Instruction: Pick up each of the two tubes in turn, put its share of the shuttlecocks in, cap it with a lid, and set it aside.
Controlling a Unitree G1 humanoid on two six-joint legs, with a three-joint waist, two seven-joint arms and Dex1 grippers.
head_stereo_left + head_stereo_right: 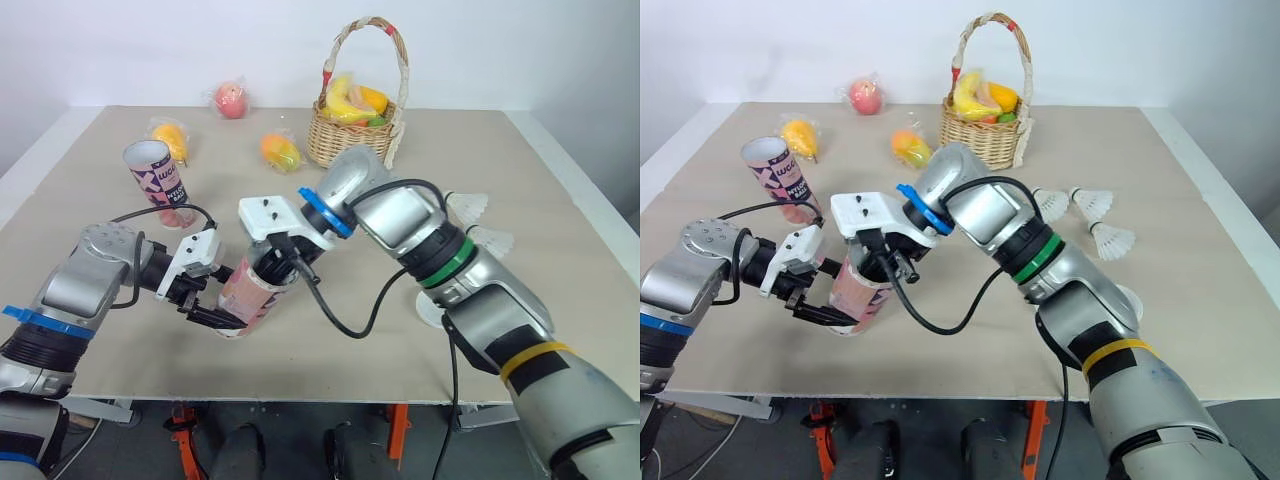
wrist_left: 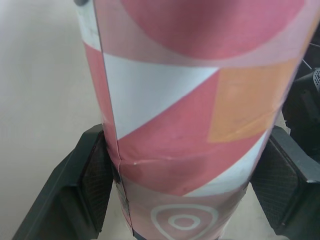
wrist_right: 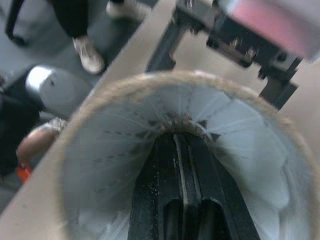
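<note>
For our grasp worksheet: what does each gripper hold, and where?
Left gripper clamps the pink tube near its base. Right gripper, fingers shut, sits inside the tube's mouth; any hold cannot be told.

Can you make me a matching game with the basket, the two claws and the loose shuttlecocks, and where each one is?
1 basket
2 left claw
3 right claw
4 loose shuttlecocks

a in the mouth of the tube
b on the table, right side
c holding fruit
d clamped round the tube

Pairs: 1-c, 2-d, 3-a, 4-b.
</note>
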